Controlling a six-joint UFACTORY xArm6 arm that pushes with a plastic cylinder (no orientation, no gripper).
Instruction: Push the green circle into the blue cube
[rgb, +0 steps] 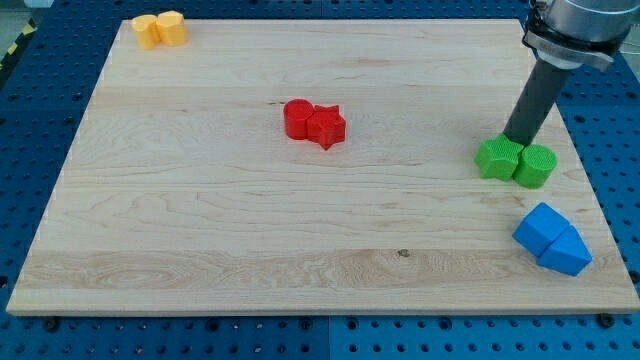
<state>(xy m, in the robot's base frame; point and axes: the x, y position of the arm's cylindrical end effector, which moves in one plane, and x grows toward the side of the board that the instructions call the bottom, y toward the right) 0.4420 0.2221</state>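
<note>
Green plastic, by its look hard and light: the green circle (536, 165) is a short upright cylinder near the view's right edge of the pale wooden worktop (200, 200), touching a green star-shaped block (498, 158) on its left. The blue cube (540, 228) lies below it, a little apart, with a blue wedge-like block (567, 251) against its lower right side. The tool is a bare rod with nothing to open or close; my tip (517, 139) sits just above the seam between the 2 green blocks, its very end hidden behind them. The cylinder should slide easily on smooth wood but may roll off a glancing contact; contact is best made on its upper wall, centred. 2 red blocks (314, 122) and 2 yellow blocks (160, 29) lie well apart.
</note>
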